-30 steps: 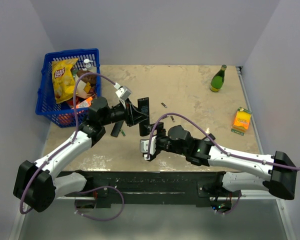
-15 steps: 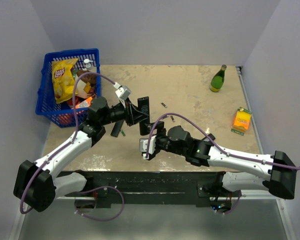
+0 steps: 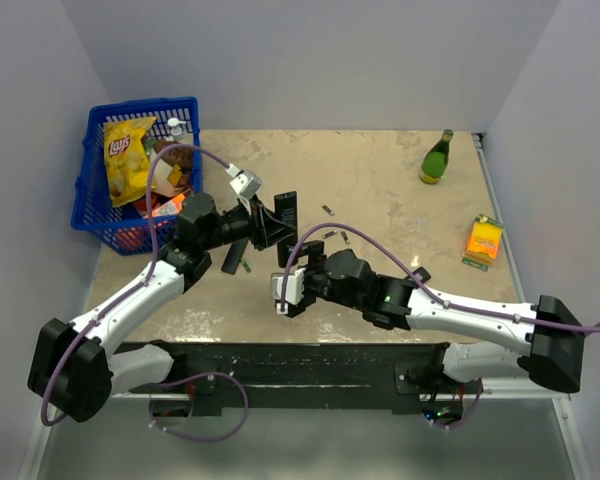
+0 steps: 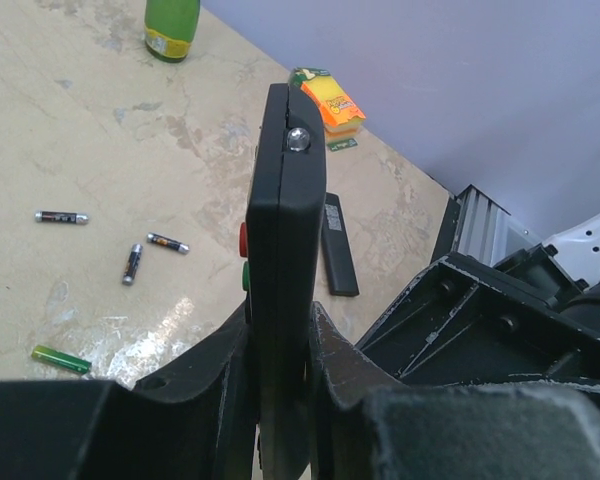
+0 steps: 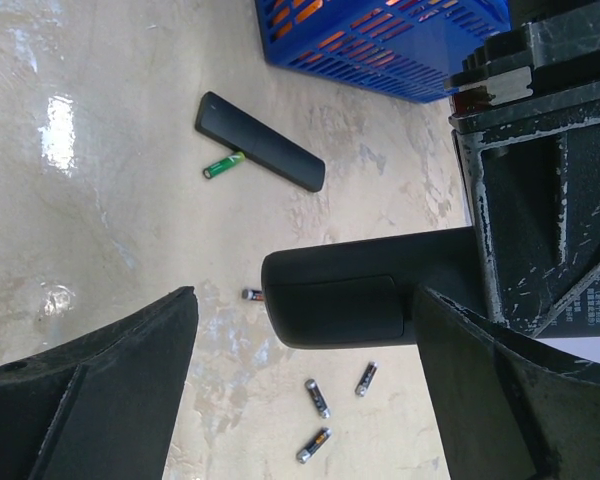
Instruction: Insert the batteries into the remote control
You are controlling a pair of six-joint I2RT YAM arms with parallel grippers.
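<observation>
change since 1 second ago: right arm shifted left and a little farther from its base, bringing the right gripper (image 3: 302,264) closer to the raised remote; left arm unmoved. left gripper (image 4: 280,335): jaws clamped on the remote control (image 4: 285,250), held edge-up above the table (image 3: 400,190), forearm reaching out beside the blue basket (image 3: 95,215). right gripper: jaws wide apart, empty, the remote's rounded end showing between them; arm stretched low and leftward. at least 4 batteries (image 4: 132,264) lie loose on the table, apart from the remote. second black remote (image 5: 260,142) lies flat, green battery (image 5: 223,165) just beside it.
</observation>
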